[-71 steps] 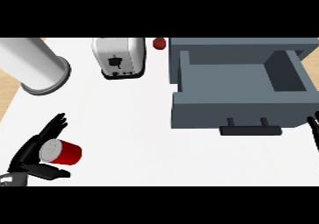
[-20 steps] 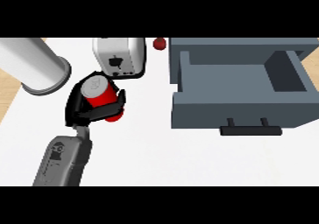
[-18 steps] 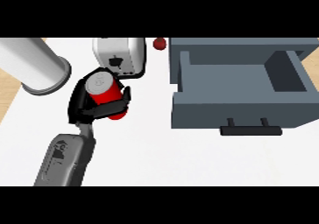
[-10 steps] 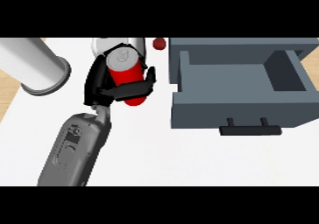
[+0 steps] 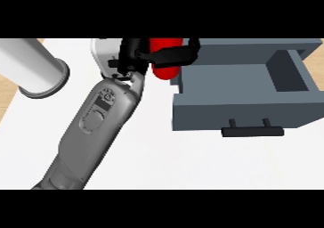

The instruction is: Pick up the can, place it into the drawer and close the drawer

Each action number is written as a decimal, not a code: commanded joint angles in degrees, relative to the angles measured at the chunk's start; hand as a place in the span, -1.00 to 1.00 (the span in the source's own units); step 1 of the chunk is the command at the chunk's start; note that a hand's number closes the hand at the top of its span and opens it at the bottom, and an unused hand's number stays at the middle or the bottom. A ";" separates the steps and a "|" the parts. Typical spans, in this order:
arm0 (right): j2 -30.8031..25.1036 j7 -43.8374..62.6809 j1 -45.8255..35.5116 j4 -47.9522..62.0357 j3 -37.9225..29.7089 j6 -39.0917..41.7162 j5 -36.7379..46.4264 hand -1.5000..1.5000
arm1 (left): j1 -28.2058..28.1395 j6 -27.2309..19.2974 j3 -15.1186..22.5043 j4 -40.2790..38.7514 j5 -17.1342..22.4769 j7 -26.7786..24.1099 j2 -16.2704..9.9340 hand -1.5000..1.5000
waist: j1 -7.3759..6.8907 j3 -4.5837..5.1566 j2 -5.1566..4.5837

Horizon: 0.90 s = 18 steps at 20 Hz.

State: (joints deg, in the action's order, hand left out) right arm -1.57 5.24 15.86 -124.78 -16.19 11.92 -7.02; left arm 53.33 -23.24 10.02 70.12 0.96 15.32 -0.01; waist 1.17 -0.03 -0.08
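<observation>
The red can is held by the left hand, black fingers curled across its body and clamped on it, at the top of the head view. The can is seen just at the left wall of the open grey drawer, its lower end overlapping that wall's edge; whether it is over the drawer's inside or beside it cannot be told. The grey left forearm is stretched diagonally from the lower left up to the hand, across the white desk. Behind the hand, a white appliance is partly hidden by it. A large white cylinder is standing at the upper left, well apart from the drawer. The drawer is pulled out, its dark handle facing the lower edge, its compartment open to view. The right hand is not seen.
</observation>
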 commanded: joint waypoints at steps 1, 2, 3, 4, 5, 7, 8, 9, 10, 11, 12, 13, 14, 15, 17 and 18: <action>-1.06 2.15 1.28 -1.62 -2.02 0.95 -2.27 -1.00 | 5.71 -4.96 3.68 -4.17 2.42 1.30 0.01 1.00 | 0.11 0.00 0.05; -2.43 2.85 -0.35 -0.94 -2.59 1.77 -3.73 -1.00 | 8.42 -2.69 1.29 -7.99 2.63 0.99 0.01 1.00 | 0.11 0.00 -0.02; -0.84 0.32 -1.46 1.85 -1.33 0.41 -0.53 -1.00 | 11.47 -4.13 0.93 -9.48 2.87 1.68 0.01 1.00 | 0.07 -0.01 -0.07; 1.46 -0.34 0.30 -0.37 2.74 -1.60 2.74 -1.00 | 12.82 -4.32 0.80 -12.96 3.86 -1.01 0.01 1.00 | 0.40 0.00 -0.15; -1.28 1.62 -0.04 -0.96 -0.95 1.40 -2.04 -1.00 | 14.82 -7.36 2.98 -14.81 5.39 -0.84 0.01 1.00 | 0.89 -0.01 -0.16; -0.15 -0.42 0.41 -0.38 -0.59 1.18 -0.98 -1.00 | 18.78 -8.26 3.18 -15.90 6.75 1.30 0.01 1.00 | 0.79 -0.03 -0.09; 0.48 -0.10 -0.85 0.85 -0.04 -0.83 2.17 -1.00 | 18.68 -5.75 1.70 -16.75 6.01 1.30 0.01 1.00 | 0.15 -0.01 -0.08; -0.22 -0.64 0.21 1.29 -0.01 1.53 -0.05 -1.00 | 22.48 -8.18 2.07 -22.23 7.58 -0.43 0.01 1.00 | 1.30 -0.05 -0.32; -0.14 -0.65 -0.13 1.45 -0.32 1.21 0.12 -1.00 | 20.70 -7.14 3.50 -21.18 7.82 -0.93 0.01 1.00 | 0.58 -0.03 -0.15; -0.25 -1.33 -2.03 3.42 -0.21 0.78 0.66 -1.00 | 22.71 -5.89 1.96 -24.55 8.57 -2.04 0.01 1.00 | 0.71 -0.03 -0.30; -0.03 -1.18 -0.79 1.41 -1.33 0.31 0.22 -1.00 | 22.57 -4.10 1.78 -21.66 7.46 0.07 0.01 1.00 | 0.14 -0.01 -0.05; -0.91 2.64 -1.41 -0.94 -0.75 0.49 -1.24 -1.00 | 26.09 -7.56 3.73 -28.15 10.35 -1.94 0.01 1.00 | 1.99 -0.04 -0.47; 0.18 1.14 -1.58 0.43 0.55 -0.12 1.30 -1.00 | 25.93 -7.85 4.24 -28.88 10.89 -3.31 0.01 1.00 | 1.39 -0.04 -0.39; 0.38 -0.50 1.85 -1.19 -0.68 1.52 -0.65 -1.00 | 28.71 -7.22 2.60 -30.85 10.74 -2.07 0.01 1.00 | 1.85 -0.06 -0.36; -0.02 3.12 -2.06 -0.99 0.24 -0.19 -0.39 -1.00 | 26.70 -9.44 8.16 -29.26 14.40 -2.81 0.01 1.00 | 1.36 -0.04 -0.25; -1.28 1.84 -2.69 1.35 -1.80 0.62 -1.73 -1.00 | 28.66 -8.10 5.87 -32.78 13.30 -4.27 0.01 1.00 | 1.31 -0.05 -0.37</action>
State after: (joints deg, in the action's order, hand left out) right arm -2.05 6.88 14.21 -124.58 -16.66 12.27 -7.44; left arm 78.79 -31.09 15.04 42.19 12.38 12.56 0.00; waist 2.50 -0.06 -0.41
